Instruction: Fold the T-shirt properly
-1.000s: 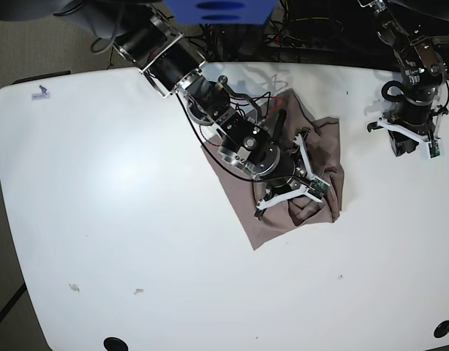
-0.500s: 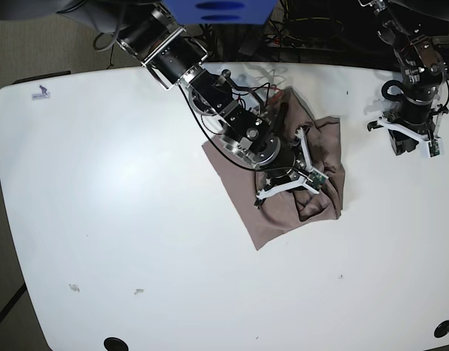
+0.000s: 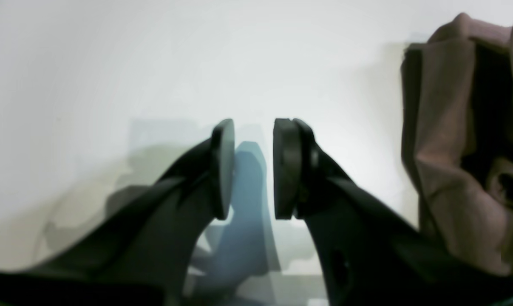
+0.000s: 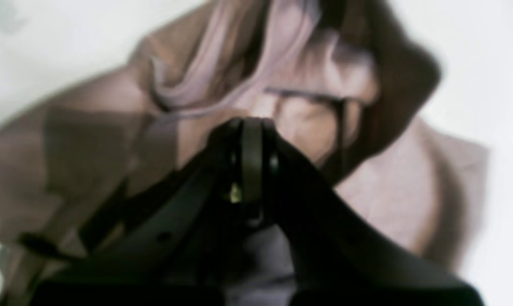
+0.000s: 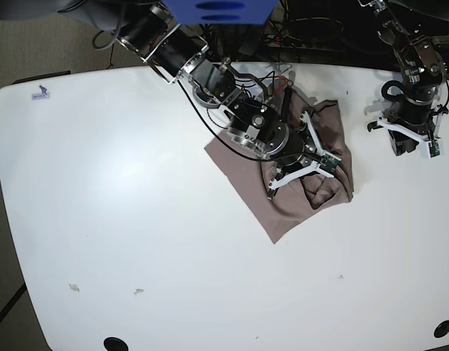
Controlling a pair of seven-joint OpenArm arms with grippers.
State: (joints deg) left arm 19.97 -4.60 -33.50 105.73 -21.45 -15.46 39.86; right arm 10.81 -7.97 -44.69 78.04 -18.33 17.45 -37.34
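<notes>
Looking down from the base view, we see the T-shirt (image 5: 283,179) lying bunched near the middle of the white table (image 5: 122,219), toward its far side, with 1 flat corner pointing toward the near edge and the rest heaped into soft folds on the side closer to the left arm. The right gripper (image 5: 312,175) reaches over the rumpled part of the cloth; in the right wrist view its 2 black fingers (image 4: 250,165) are pressed together, with folds and a seam of the mauve-brown fabric blurred just beyond the tips. We cannot tell from that blurred view whether any cloth is caught between them. The left gripper (image 5: 407,142) hangs over bare table near the far corner, well apart from the shirt in the base view. In the left wrist view its 2 narrow pads (image 3: 223,170) stand apart with a clear gap between them, nothing in it, and only the table surface and their own shadow behind. A raised fold of the T-shirt (image 3: 460,140) shows at the edge of that view, not touching the fingers.
</notes>
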